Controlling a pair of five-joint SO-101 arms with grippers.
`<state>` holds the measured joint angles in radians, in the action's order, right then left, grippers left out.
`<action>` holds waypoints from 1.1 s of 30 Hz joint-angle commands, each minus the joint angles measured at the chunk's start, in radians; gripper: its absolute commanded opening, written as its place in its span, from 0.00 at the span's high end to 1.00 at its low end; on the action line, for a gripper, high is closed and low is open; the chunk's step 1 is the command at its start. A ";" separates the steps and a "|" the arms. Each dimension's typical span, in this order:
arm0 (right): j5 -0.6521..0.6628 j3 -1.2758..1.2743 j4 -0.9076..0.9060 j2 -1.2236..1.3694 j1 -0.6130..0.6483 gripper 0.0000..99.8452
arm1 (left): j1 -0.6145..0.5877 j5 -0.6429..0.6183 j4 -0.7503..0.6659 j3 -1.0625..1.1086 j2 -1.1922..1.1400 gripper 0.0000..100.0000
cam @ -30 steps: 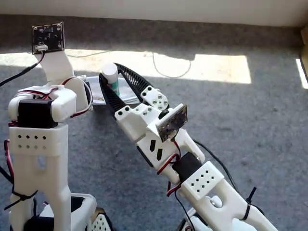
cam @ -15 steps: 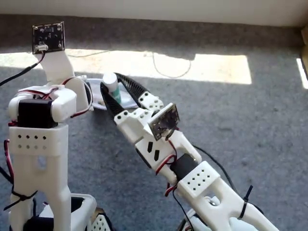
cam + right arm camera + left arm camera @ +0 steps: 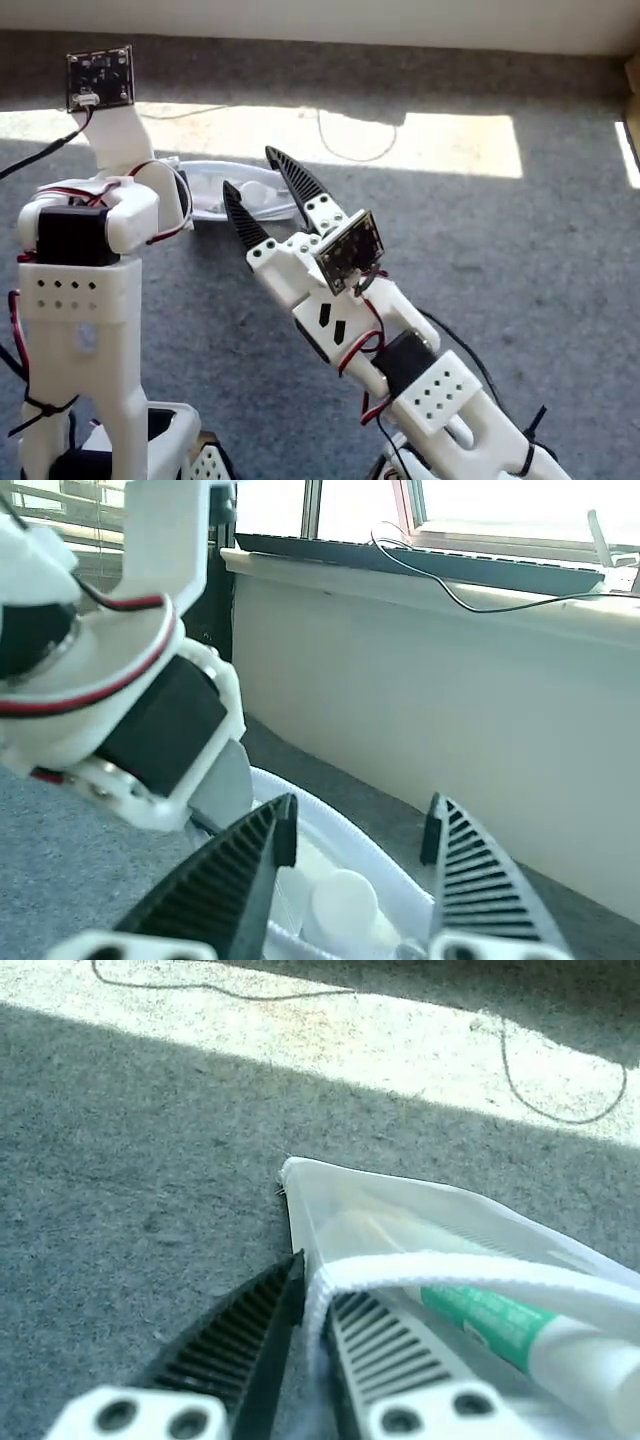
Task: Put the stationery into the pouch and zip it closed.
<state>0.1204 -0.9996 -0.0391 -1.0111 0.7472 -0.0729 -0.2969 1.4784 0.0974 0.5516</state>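
Note:
A clear pouch [image 3: 212,186] with a white zip rim hangs over the grey carpet beside the left arm [image 3: 100,220]. My left gripper [image 3: 310,1282] is shut on the pouch's rim [image 3: 450,1272] at one corner. A white glue stick with a green label [image 3: 500,1325] lies inside the pouch [image 3: 400,1215]. In the high view its white cap [image 3: 256,193] shows between the black fingers of my right gripper [image 3: 250,170], which hangs open just above the pouch. The right wrist view has the same cap [image 3: 340,910] below the open right gripper [image 3: 360,810], inside the rim [image 3: 330,825].
A thin cable [image 3: 340,150] loops over the sunlit strip of carpet beyond the pouch. The left arm's body [image 3: 130,680] stands close beside the right gripper. A wall runs along the far side; open carpet lies to the right.
The right gripper carried the glue stick down to the pouch, opened and drew back a little. The stick now lies in the pouch. The left arm kept still.

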 commanded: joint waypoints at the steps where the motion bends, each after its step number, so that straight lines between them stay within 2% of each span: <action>1: 0.006 0.124 -0.154 -0.084 0.007 0.81 | 0.007 0.011 0.000 -0.039 0.010 0.99; 7: -0.031 0.154 -0.257 -0.084 0.008 0.82 | 0.007 0.011 0.000 -0.039 0.010 0.99; 10: -0.129 0.174 -0.259 -0.084 0.007 0.91 | 0.007 0.011 0.000 -0.039 0.010 0.99; 13: -0.141 0.245 -0.323 -0.048 0.012 0.96 | 0.007 0.011 0.000 -0.039 0.010 0.99; 15: -0.152 0.337 -0.409 0.019 0.012 0.95 | 0.007 0.011 0.000 -0.039 0.010 0.99; 19: -0.281 0.549 -0.598 0.182 0.002 0.95 | 0.007 0.011 0.000 -0.039 0.010 0.99; 24: -0.396 0.822 -0.865 0.351 -0.015 0.87 | 0.007 0.011 0.000 -0.039 0.010 0.99; 33: -0.473 1.152 -1.150 0.604 -0.036 0.87 | 0.007 0.012 0.000 -0.028 0.012 0.99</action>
<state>-0.3245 0.0361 -1.1347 -0.4327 0.7319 -0.0729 -0.2969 1.4784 0.0974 0.5516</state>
